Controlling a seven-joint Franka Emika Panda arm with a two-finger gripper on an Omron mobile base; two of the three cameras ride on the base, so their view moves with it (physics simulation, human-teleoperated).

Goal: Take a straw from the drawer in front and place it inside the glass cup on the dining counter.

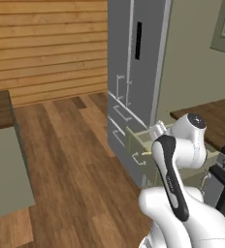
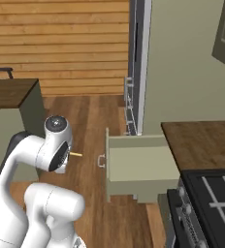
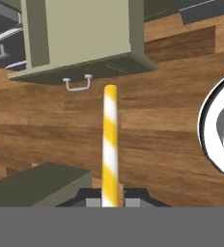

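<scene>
So the straw is right in the end effector, clamped between the two finger tips, which are pinched in narrow on its lower end. In the hand view it sticks straight out along the hand, yellow with whitish bands, its far tip pointing toward the drawer and ending just short of the little silver handle. The drawer is pulled open, sage-green front with pale beige walls, and the straw is clear of it, out over the wood floor, not touching anything but the fingers. From the right base view you just get a short yellow bit of the straw poking out past the wrist toward the open drawer, with a gap of floor between them. Left base view shows a yellow sliver next to the arm, right in front of the drawer, the hand itself mostly hidden behind the arm. The dark wood worktop sits off to the left on its green base, well apart from the hand, and I can't spot the cup on it from here.
</scene>
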